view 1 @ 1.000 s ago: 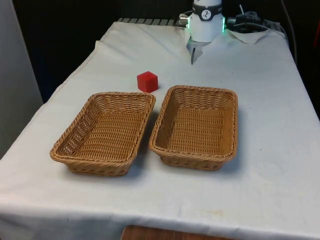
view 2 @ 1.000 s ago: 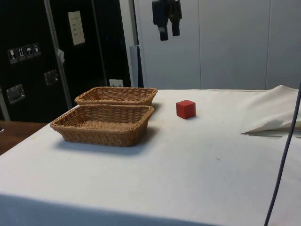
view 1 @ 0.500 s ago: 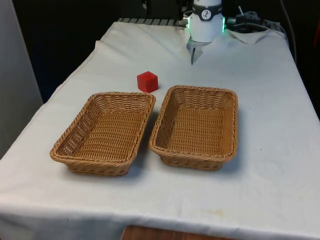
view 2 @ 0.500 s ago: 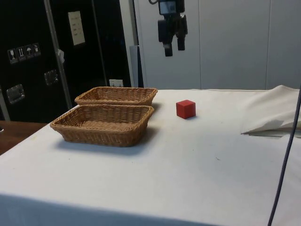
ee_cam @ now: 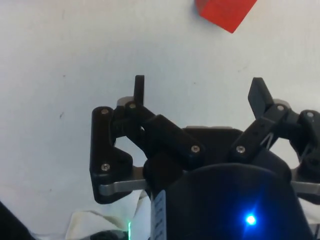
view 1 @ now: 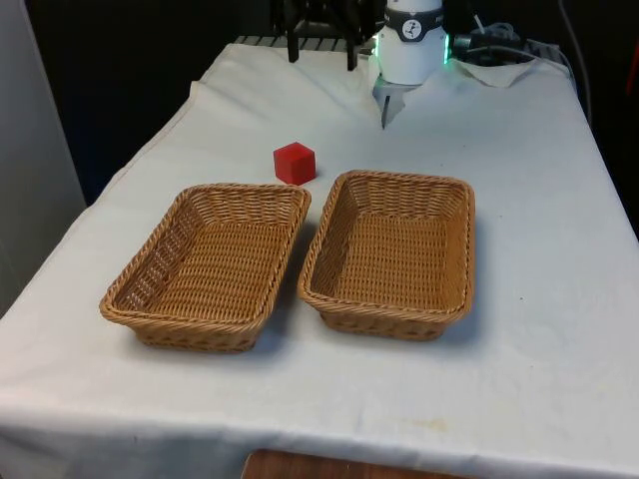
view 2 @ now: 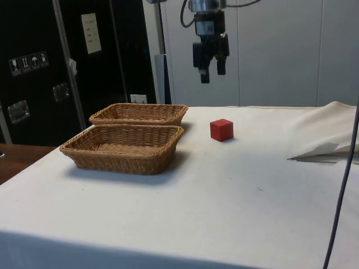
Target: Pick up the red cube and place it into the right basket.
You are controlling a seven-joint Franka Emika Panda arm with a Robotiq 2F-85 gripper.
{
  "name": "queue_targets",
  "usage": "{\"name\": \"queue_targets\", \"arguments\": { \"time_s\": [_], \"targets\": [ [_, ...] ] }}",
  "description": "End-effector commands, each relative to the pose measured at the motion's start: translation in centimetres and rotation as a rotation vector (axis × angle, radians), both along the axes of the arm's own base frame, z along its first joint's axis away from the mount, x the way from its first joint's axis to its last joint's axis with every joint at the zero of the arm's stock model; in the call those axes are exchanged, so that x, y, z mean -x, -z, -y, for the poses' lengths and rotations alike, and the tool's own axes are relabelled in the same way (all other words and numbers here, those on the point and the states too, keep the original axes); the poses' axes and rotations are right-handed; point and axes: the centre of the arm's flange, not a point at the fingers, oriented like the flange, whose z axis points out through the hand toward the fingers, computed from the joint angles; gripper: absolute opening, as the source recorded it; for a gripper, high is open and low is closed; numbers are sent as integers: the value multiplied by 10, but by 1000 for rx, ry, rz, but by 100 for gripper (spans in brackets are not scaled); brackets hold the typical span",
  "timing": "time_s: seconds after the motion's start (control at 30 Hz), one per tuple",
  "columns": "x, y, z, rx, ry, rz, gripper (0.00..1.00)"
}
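So right now I've got the pincer (view 2: 211, 70) hanging high over the tabletop (view 1: 519, 200), fingers spread wide apart and holding nothing. From the side view it sits above the red cube (view 2: 221, 129) and a touch toward the baskets, well clear of it. In the front view the cube (view 1: 295, 163) sits on the cloth just past the far corner of the left basket (view 1: 205, 264), at roughly 11 o'clock from the middle of the right basket (view 1: 391, 252). Both baskets are empty, so nothing's been picked yet.

My read on the cube: looks like a small solid block, rigid, light, flat faces, probably not slippery. It sits turned a bit relative to the baskets, so I'd guess the wrist needs a twist to line the fingers (ee_cam: 259, 95) up on two opposite flat sides, around mid-height. Grabbing corner-to-corner could make it spin or pop out. The wicker rim nearby is the only thing I'd watch on the way down.
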Motion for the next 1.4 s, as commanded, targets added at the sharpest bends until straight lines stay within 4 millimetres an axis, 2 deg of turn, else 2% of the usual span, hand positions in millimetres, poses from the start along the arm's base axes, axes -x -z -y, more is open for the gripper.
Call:
{"name": "queue_targets", "arguments": {
  "time_s": [0.0, 0.33, 0.7, 0.73, 0.83, 1.1, 1.37],
  "targets": [
    [0, 4, 2, 6, 12, 8, 100],
    [6, 39, 10, 25, 66, 12, 100],
    [6, 66, 15, 34, 124, 3, 100],
    [6, 64, 16, 37, 116, -6, 100],
    [7, 76, 17, 34, 148, -2, 100],
    [7, 91, 17, 25, 189, -4, 100],
    [7, 97, 17, 27, 205, -7, 100]
  ]
}}
